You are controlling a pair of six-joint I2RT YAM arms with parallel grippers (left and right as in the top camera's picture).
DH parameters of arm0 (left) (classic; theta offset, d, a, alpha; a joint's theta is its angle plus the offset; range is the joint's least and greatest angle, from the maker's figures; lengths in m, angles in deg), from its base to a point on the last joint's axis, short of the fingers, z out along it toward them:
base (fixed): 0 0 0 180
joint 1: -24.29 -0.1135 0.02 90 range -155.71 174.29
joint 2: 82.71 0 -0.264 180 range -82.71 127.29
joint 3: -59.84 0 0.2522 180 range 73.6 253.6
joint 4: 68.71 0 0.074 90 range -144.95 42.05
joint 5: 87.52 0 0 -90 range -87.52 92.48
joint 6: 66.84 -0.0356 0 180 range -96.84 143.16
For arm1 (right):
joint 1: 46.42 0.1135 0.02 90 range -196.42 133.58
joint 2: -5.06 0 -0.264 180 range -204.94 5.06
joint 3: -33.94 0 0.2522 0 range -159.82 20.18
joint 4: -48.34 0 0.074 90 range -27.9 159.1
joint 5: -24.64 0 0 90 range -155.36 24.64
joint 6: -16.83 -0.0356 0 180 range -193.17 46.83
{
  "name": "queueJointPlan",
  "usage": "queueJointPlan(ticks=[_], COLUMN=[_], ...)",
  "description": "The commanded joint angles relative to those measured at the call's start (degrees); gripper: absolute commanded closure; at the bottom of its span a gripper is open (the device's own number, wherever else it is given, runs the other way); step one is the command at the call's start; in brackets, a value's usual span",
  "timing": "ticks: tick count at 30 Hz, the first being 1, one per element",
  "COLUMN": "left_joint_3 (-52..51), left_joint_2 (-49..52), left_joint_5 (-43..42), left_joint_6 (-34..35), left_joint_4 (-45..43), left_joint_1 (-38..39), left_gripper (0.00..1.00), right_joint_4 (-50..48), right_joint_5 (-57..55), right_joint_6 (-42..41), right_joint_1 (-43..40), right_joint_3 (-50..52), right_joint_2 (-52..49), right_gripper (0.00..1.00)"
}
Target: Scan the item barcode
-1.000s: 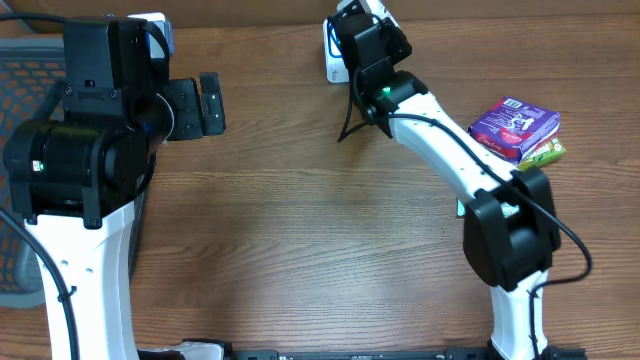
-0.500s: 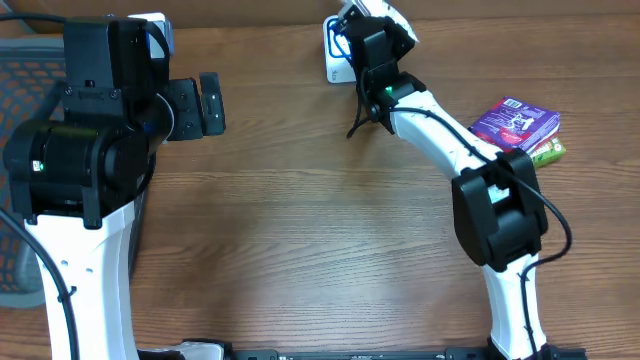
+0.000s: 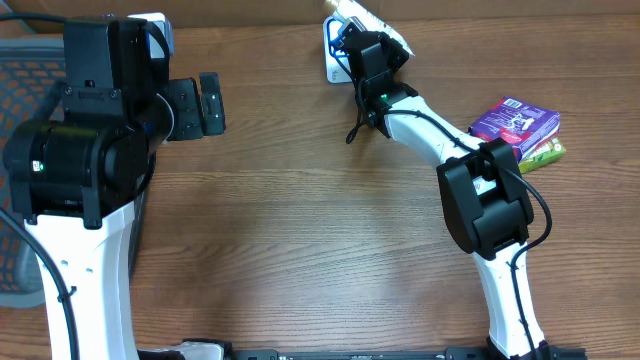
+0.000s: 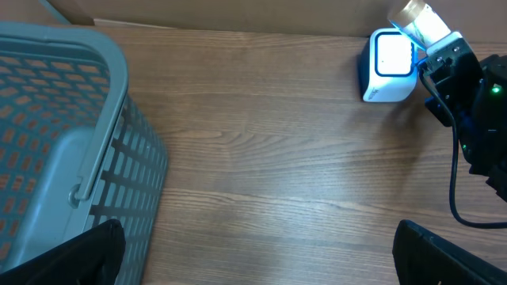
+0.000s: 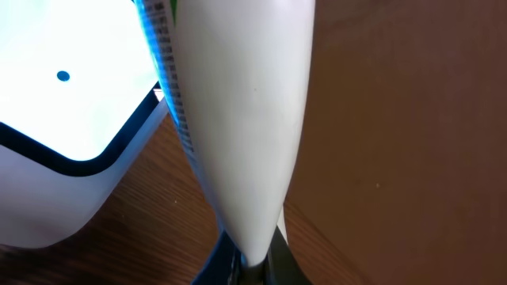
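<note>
The item, a white packet (image 5: 238, 119) with a strip of print along its left edge, is pinched at its lower end by my right gripper (image 5: 249, 265), which is shut on it. It hangs right beside the lit face of the white and blue barcode scanner (image 5: 55, 119). Overhead, the right gripper (image 3: 362, 40) holds the packet (image 3: 378, 22) just right of the scanner (image 3: 332, 55) at the table's back edge. The left wrist view shows the scanner (image 4: 390, 63) and packet (image 4: 420, 20) at the top right. My left gripper (image 3: 210, 103) stands open and bare at the left.
A grey mesh basket (image 4: 63, 142) stands at the left, beside the left gripper (image 4: 261, 265). A purple box (image 3: 515, 125) lies on a green packet (image 3: 545, 153) at the right. Brown cardboard rises behind the table's back edge.
The right arm has folded in, its elbow swinging left, and the gripper has carried the packet lower at the scanner. The left arm has not moved.
</note>
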Motion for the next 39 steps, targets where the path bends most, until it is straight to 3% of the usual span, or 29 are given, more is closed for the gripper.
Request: queueJointPlan(ticks=[1, 13, 18, 22, 26, 31, 39], left_joint_3=[0.3, 0.3, 0.3, 0.3, 0.3, 0.3, 0.3], left_joint_2=[0.3, 0.3, 0.4, 0.4, 0.4, 0.3, 0.4], left_joint_5=[0.7, 0.7, 0.7, 0.7, 0.7, 0.7, 0.7], left_joint_6=[-0.7, -0.7, -0.7, -0.7, -0.7, -0.7, -0.7], left_joint_4=[-0.2, -0.2, -0.2, -0.2, -0.2, -0.2, -0.2], left_joint_1=[-0.3, -0.3, -0.3, -0.3, -0.3, -0.3, -0.3], left_gripper=[0.0, 0.01, 0.01, 0.01, 0.0, 0.0, 0.01], right_joint_4=[-1.0, 20.3, 37.2, 54.3, 69.2, 80.6, 78.8], right_joint_5=[-3.5, 12.3, 25.3, 28.6, 28.5, 24.6, 27.7], right_joint_6=[-2.1, -24.8, -47.3, -65.4, -81.4, -91.1, -103.1], right_joint_1=[0.4, 2.9, 2.2, 0.5, -4.9, -15.5, -30.5], right_joint_3=[-1.3, -1.3, -1.3, -1.3, -1.3, -0.4, 13.2], right_joint_2=[2.7, 22.3, 33.3, 42.2, 47.3, 47.6, 47.6], right_gripper=[0.96, 0.96, 0.96, 0.96, 0.96, 0.96, 0.96])
